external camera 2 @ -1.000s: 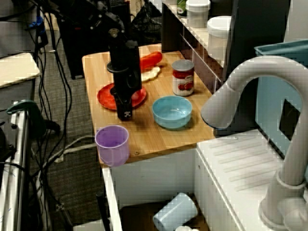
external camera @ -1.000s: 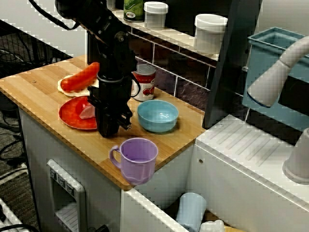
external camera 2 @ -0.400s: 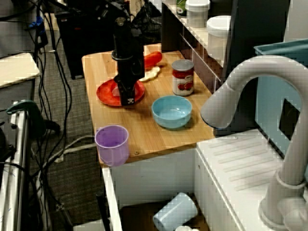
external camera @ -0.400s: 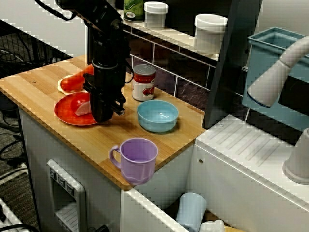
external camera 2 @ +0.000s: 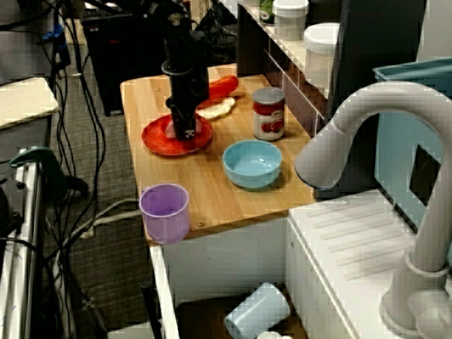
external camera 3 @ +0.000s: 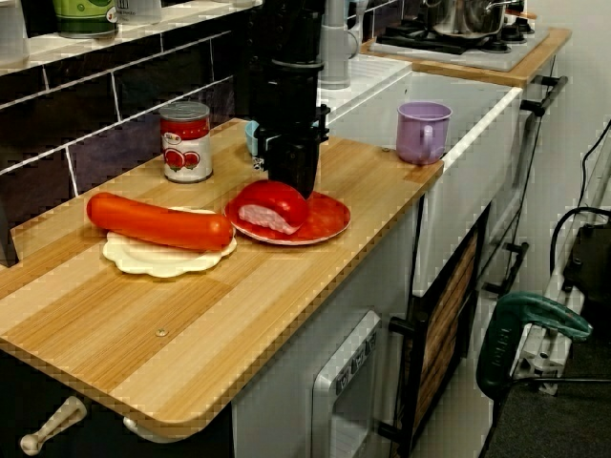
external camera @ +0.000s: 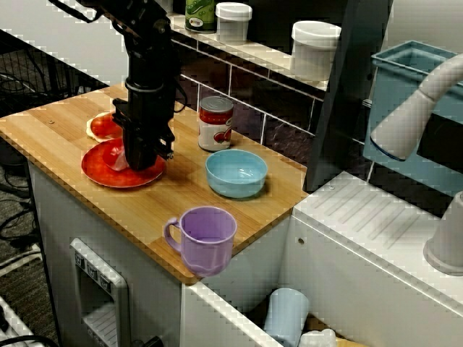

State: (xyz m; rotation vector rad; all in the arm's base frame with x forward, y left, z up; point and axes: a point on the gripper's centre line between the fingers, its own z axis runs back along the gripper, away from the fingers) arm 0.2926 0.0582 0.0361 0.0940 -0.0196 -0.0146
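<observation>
One gripper (external camera 3: 296, 183), black and pointing straight down, is being held over a red plate (external camera 3: 329, 221) in the low view along the counter. Its tips are being shown just behind a red food wedge (external camera 3: 269, 206) with a pale pink cut face. Whether contact is being made cannot be told. The finger spacing is being hidden by the dark housing in all three views, so it cannot be told whether the fingers are spread, pressed together or pinching the wedge.

The red food wedge is being carried by the red plate, on the half nearer the sausage (external camera 3: 158, 221). It is being largely covered by the gripper in the view across the counter toward the tiled wall and in the view from over the faucet.

The red plate is being supported by a wooden counter (external camera 3: 143, 329), near its front edge. Just beside it, the long orange-red sausage is being borne by a cream plate (external camera 3: 167, 260). A tomato can (external camera 3: 186, 141) is being kept upright near the tiled wall. A light blue bowl (external camera: 236, 172) is being shown near the can, apart from the red plate. A purple mug (external camera: 206, 237) is being shown at the counter's sink-side corner, well apart from the gripper. A grey faucet (external camera 2: 367, 134) is being shown in the foreground of its view.
</observation>
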